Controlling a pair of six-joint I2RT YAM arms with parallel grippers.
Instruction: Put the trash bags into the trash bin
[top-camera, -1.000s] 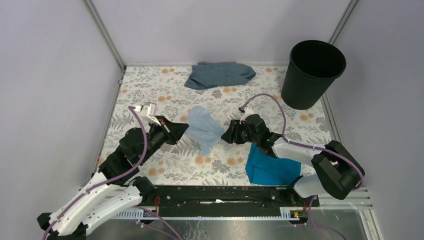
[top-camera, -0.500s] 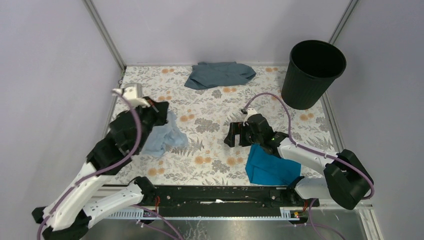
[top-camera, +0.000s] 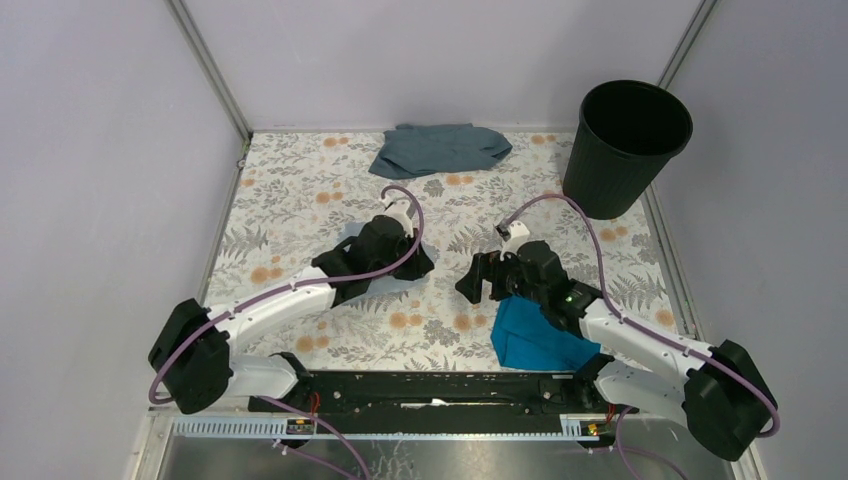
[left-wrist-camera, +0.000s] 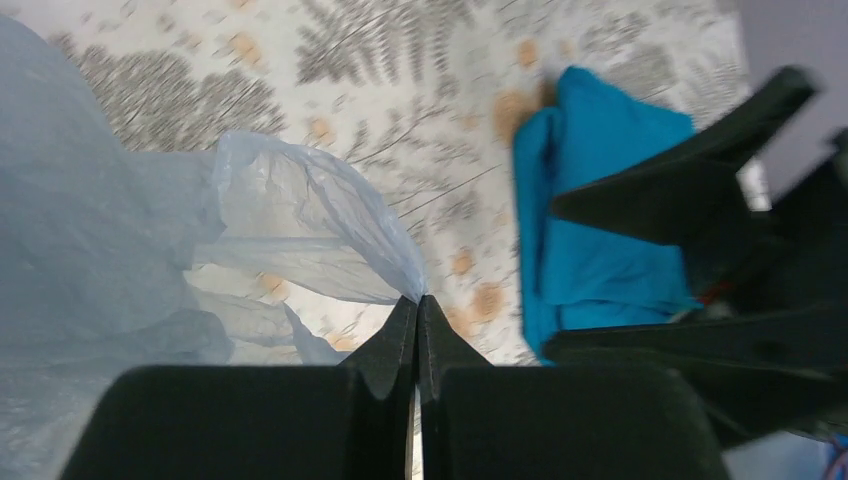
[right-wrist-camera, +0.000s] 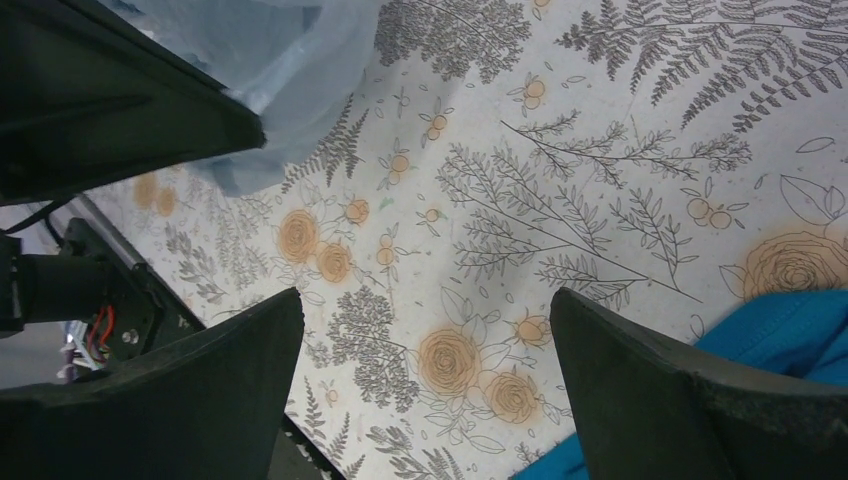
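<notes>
Pale blue film trash bag was pinched in the clenched left gripper.
Right gripper gaped empty; round black plastic bin stood well apart, bag not yet inside.

The trash bag is seen as thin, translucent pale blue plastic film, wrinkled and glossy. The trash bin is formed of smooth black plastic. The teal cloth and the grey-blue cloth are shown as opaque, matt fabric, softly creased. The table cover is printed with a floral pattern and appears smooth and matt. The right gripper is moulded in matt black plastic.
</notes>
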